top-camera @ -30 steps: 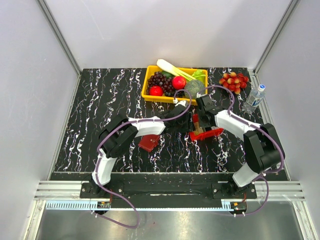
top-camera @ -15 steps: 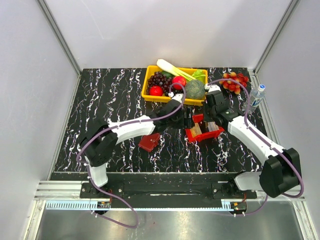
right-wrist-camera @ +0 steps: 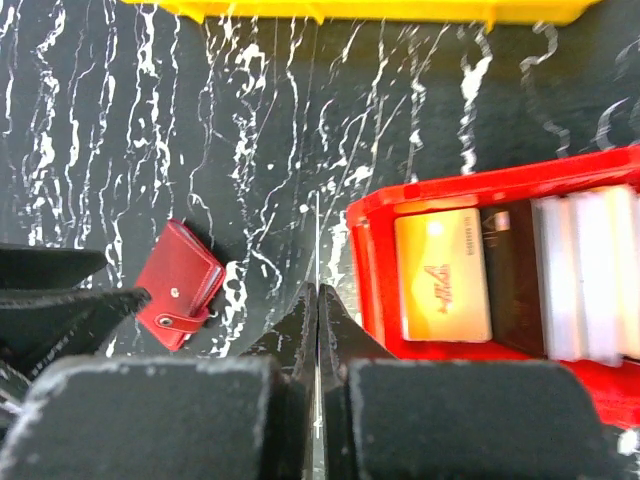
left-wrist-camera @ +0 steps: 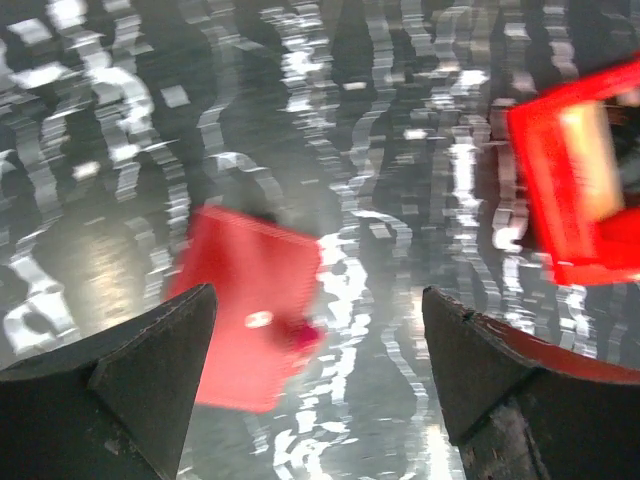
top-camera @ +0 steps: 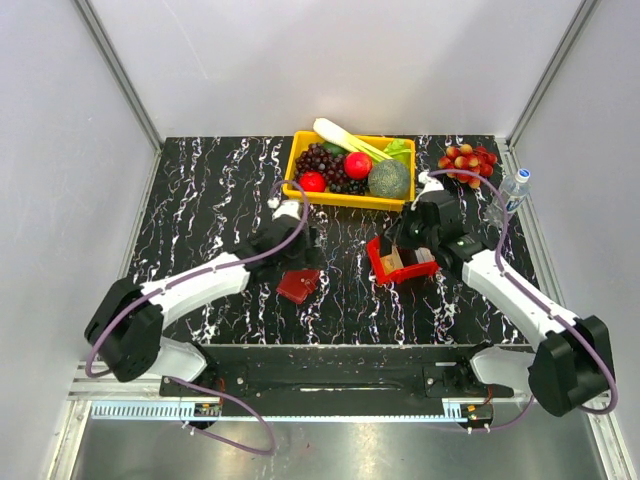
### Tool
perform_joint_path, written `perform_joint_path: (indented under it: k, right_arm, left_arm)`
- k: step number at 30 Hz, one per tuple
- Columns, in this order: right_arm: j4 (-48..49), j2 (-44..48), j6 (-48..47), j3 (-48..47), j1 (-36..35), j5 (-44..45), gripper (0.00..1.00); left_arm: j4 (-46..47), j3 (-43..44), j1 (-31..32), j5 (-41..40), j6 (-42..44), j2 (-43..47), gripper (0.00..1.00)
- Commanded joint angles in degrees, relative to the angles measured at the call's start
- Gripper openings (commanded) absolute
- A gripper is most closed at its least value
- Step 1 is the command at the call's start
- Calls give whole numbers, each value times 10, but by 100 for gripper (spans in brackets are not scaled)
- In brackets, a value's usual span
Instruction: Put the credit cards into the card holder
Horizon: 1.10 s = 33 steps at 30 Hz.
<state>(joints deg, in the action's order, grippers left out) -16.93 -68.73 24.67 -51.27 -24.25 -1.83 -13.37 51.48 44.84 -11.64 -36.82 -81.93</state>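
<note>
The small dark red folding card holder (right-wrist-camera: pixel 180 284), snap-tabbed, lies closed and flat on the glossy black white-veined tabletop (right-wrist-camera: pixel 150 120). Bare table separates it from the bright red plastic tray (right-wrist-camera: pixel 480 187), where a tan-orange credit card (right-wrist-camera: pixel 442 275) lies. The left gripper (left-wrist-camera: pixel 318 295) gapes wide and empty above the holder. The right gripper (right-wrist-camera: pixel 318 290) is pressed closed beside the tray's rim; whether the thin pale line at its tips is a card cannot be told.

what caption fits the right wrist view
Shut right fingers between a closed red wallet and a red tray holding an orange card

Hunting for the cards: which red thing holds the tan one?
The bright red open tray; the tan card lies flat inside. The smaller dark red card holder lies snapped shut.
</note>
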Motion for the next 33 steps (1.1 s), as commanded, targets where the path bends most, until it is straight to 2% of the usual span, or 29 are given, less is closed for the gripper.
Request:
perform_joint_path:
  k: [1, 6, 10, 15, 23, 25, 33]
  right_arm:
    - [118, -34, 108, 39, -33, -64, 0]
    - [224, -88, 176, 39, -116, -46, 0]
    - [271, -147, 223, 14, -168, -6, 0]
    - [249, -229, 255, -59, -236, 91, 0]
    - [174, -330, 266, -173, -299, 204, 0]
    - [135, -339, 264, -176, -306, 227, 0]
    - [117, -314, 253, -110, -306, 237, 0]
  left_arm:
    - [-42, -49, -43, -68, 18, 57, 87]
    - [-88, -65, -87, -99, 24, 70, 89]
    - [-88, -89, -124, -81, 19, 78, 89]
    - [-76, -126, -176, -32, 3, 87, 88]
    - [-61, -149, -187, -14, 3, 103, 87]
    - [-60, -148, -187, -10, 4, 104, 86]
    - [-54, -142, -187, 6, 41, 117, 85]
